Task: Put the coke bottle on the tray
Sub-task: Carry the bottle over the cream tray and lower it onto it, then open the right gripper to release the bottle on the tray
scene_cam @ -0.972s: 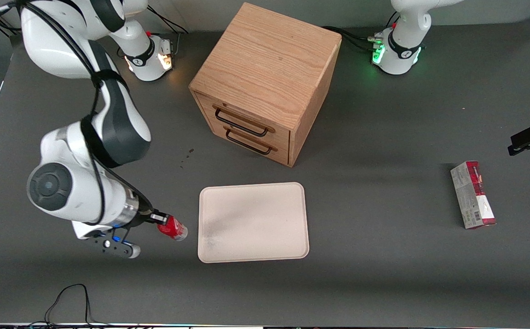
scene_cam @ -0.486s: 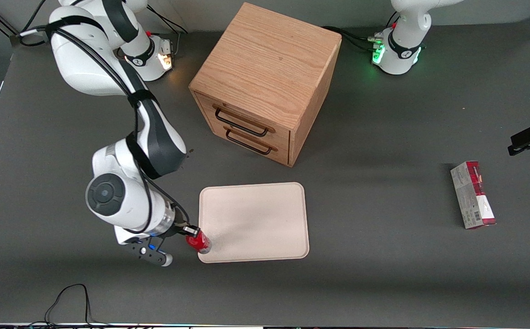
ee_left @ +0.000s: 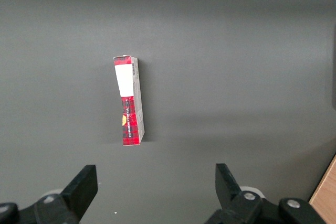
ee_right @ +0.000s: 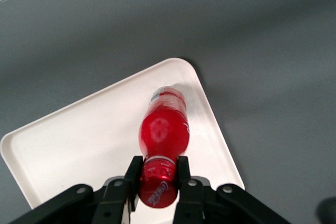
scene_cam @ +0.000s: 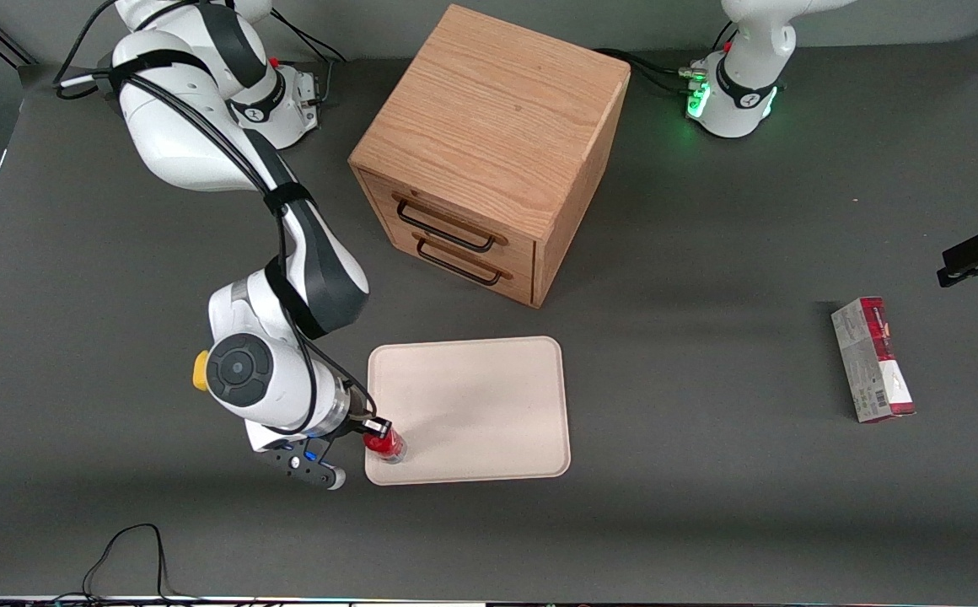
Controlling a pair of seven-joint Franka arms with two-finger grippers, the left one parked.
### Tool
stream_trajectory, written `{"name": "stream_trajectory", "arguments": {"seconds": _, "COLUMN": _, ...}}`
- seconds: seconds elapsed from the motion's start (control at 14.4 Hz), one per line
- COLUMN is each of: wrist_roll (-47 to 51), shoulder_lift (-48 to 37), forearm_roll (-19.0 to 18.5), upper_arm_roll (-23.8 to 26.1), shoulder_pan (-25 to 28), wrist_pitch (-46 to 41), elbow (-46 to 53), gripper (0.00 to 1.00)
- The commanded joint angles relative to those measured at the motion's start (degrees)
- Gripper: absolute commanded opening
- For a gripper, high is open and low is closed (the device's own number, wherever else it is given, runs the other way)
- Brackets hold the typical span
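The coke bottle (scene_cam: pixel 385 444) has been carried from the bare tabletop (scene_cam: pixel 708 506) to the corner of the tray (scene_cam: pixel 489 396) nearest the working arm, so only lowering and release appear to be left. The bottle is pinched at its red cap by the jaws of the gripper (ee_right: pixel 156 174), its clear base inside the tray's low rim. The tray is seen as flat, matte cream, with rounded corners; the bottle as glossy, rounded plastic.
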Motion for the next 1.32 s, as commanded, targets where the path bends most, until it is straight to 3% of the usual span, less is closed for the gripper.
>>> {"name": "stream_trajectory", "arguments": {"seconds": 0.0, "wrist_roll": 1.62, "shoulder_lift": 1.64, "forearm_roll": -0.23, "upper_arm_roll": -0.50, "shoulder_pan": 0.74, "wrist_pitch": 0.11, "elbow": 2.17, "gripper": 0.00}}
{"name": "stream_trajectory", "arguments": {"seconds": 0.14, "wrist_roll": 1.62, "shoulder_lift": 1.74, "forearm_roll": -0.23, "upper_arm_roll": -0.50, "shoulder_pan": 0.74, "wrist_pitch": 0.02, "elbow": 2.08, "gripper": 0.00}}
{"name": "stream_trajectory", "arguments": {"seconds": 0.21, "wrist_roll": 1.62, "shoulder_lift": 1.74, "forearm_roll": -0.23, "upper_arm_roll": -0.50, "shoulder_pan": 0.74, "wrist_pitch": 0.11, "elbow": 1.91, "gripper": 0.23}}
{"name": "stream_trajectory", "arguments": {"seconds": 0.28, "wrist_roll": 1.62, "shoulder_lift": 1.82, "forearm_roll": -0.23, "upper_arm_roll": -0.58, "shoulder_pan": 0.74, "wrist_pitch": 0.11, "elbow": 1.91, "gripper": 0.71}}
{"name": "stream_trajectory", "arguments": {"seconds": 0.35, "wrist_roll": 1.53, "shoulder_lift": 1.74, "forearm_roll": -0.32, "upper_arm_roll": -0.58, "shoulder_pan": 0.74, "wrist_pitch": 0.11, "elbow": 1.91, "gripper": 0.99}}
{"name": "stream_trajectory", "arguments": {"seconds": 0.97, "wrist_roll": 1.53, "shoulder_lift": 1.47, "forearm_roll": -0.67, "upper_arm_roll": -0.67, "shoulder_pan": 0.74, "wrist_pitch": -0.07, "elbow": 1.91, "gripper": 1.00}}
{"name": "stream_trajectory", "arguments": {"seconds": 1.25, "wrist_roll": 0.66, "shoulder_lift": -1.24, "forearm_roll": -1.37, "upper_arm_roll": -0.76, "shoulder_pan": 0.12, "wrist_pitch": -4.44, "elbow": 1.91, "gripper": 1.00}}
